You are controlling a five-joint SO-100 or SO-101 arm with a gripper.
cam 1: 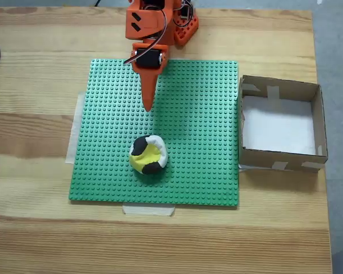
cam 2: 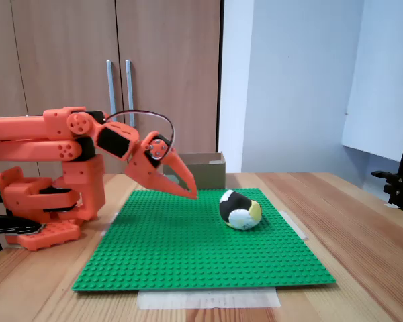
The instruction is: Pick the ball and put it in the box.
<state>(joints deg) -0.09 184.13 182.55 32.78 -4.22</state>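
On the green studded baseplate (cam 1: 206, 114), towards its near edge in the top-down fixed view, lies the ball (cam 1: 148, 154), a small lumpy thing patched in yellow, white and black. In the side fixed view the ball (cam 2: 240, 209) sits flattened where it meets the studs, which suggests a soft, light, yielding body that would squash under pressure, not roll away or slip. It is probably safe to squeeze; nothing about it looks fragile. The best hold is likely across its widest middle, with the fingers coming down on either side so that the lumps do not push it out sideways.

Apart from the ball, further up the plate in the top-down view, hangs the orange gripper (cam 1: 148, 107), its tip pointing towards the ball with bare studs between them. From the side the gripper (cam 2: 190, 194) is tilted downward, tip just above the plate and short of the ball. Its fingers look pressed together into one point, holding nothing.

Beyond the plate's right edge in the top-down view stands the box (cam 1: 319, 123), brown cardboard with a white bottom, on the wooden surface (cam 1: 34, 137), well apart from the ball.
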